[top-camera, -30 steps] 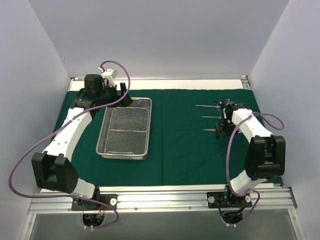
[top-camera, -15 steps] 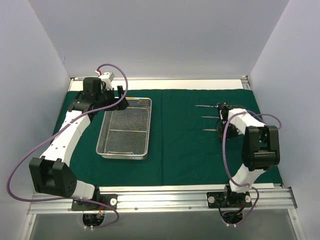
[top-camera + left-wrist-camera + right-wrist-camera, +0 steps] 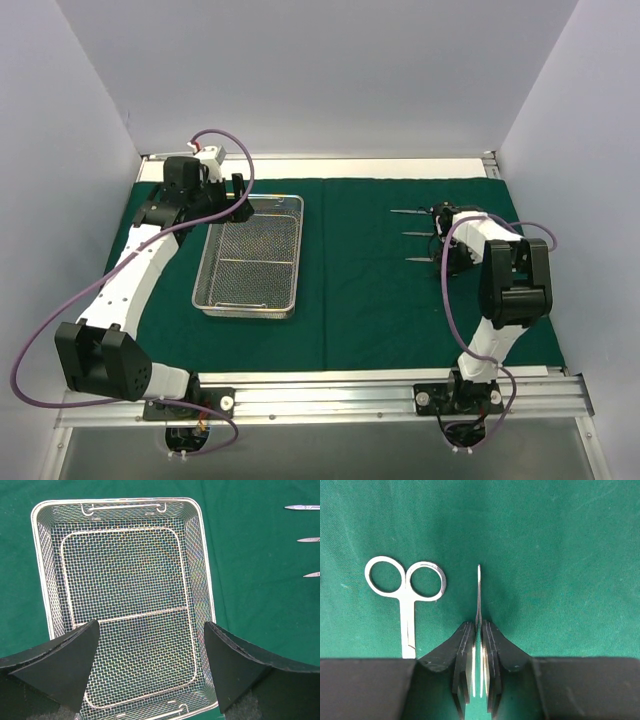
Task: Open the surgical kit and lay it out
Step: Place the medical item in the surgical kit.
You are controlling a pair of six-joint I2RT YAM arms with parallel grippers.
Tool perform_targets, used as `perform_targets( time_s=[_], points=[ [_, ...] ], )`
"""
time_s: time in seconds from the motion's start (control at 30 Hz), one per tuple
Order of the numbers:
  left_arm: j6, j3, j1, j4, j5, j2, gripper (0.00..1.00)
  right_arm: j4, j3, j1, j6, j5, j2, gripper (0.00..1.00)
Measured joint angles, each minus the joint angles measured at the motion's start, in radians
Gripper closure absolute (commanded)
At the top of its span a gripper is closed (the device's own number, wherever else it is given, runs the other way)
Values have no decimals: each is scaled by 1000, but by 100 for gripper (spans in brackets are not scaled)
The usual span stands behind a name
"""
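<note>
The dark green drape (image 3: 365, 305) lies spread flat on the table. The empty silver wire-mesh tray (image 3: 298, 262) sits on its left half. My left gripper (image 3: 240, 196) hovers open over the tray's far end, and the mesh (image 3: 125, 585) shows between its jaws (image 3: 150, 630). Three slim metal instruments (image 3: 412, 235) lie in a row on the right. My right gripper (image 3: 447, 252) is down on the drape there, shut on a thin metal instrument (image 3: 479, 587) seen edge-on. Scissors (image 3: 407, 592) lie flat just left of it.
White walls enclose the table on three sides. A metal rail (image 3: 320, 400) runs along the near edge by the arm bases. Purple cables (image 3: 455, 300) loop beside both arms. The instrument tips (image 3: 307, 540) show at the left wrist view's right edge.
My right arm's elbow has swung inward and upright while its gripper stayed by the instruments. My left gripper has shifted slightly toward the near left over the tray's end.
</note>
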Motion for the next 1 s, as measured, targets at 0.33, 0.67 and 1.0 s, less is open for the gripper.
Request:
perform_targets(
  time_s=[0.33, 0.67, 1.0],
  points=[
    [13, 0, 0, -7, -6, 0, 6, -11, 13, 27, 1, 21, 15, 78],
    [22, 0, 0, -8, -19, 0, 6, -24, 20, 55, -4, 34, 20, 75],
    [23, -1, 0, -22, -54, 0, 6, -47, 21, 56, -35, 33, 9, 44]
  ],
)
